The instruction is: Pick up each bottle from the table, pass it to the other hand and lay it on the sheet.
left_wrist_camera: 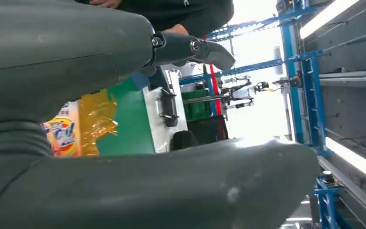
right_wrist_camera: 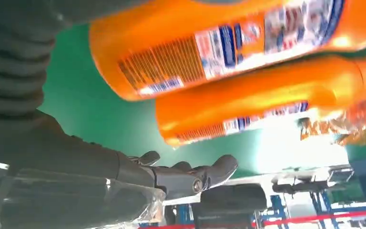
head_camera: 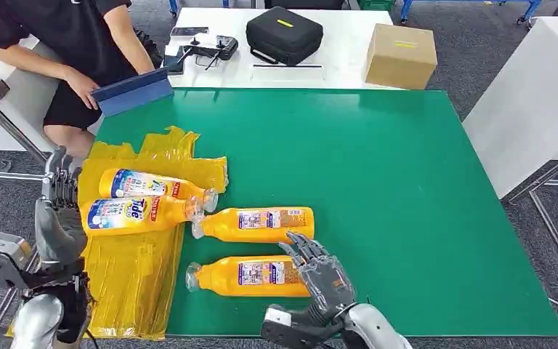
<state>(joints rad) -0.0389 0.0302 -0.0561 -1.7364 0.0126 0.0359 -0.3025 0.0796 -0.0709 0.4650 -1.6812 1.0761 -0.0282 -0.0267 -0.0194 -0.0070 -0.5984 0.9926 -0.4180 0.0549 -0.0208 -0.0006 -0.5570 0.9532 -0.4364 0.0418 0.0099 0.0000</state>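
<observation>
The robot's left hand stands raised at the near-left edge of the crinkled yellow plastic sheet, fingers apart and holding nothing. On that sheet lie two orange plastic detergent bottles on their sides, the far sheet bottle and the Tide-labelled sheet bottle, caps pointing right. Just beside them, on the green table mat, lie two more: the middle orange bottle and the nearest orange bottle, caps pointing left toward the sheet. The right hand hovers at the base end of the nearest bottle, fingers spread and gripping nothing. To pick it up well, the hand should probably settle over the wide labelled body, not the rounded base, and close firmly before lifting toward the waiting left hand. All four bottles look capped; their contents cannot be judged.
</observation>
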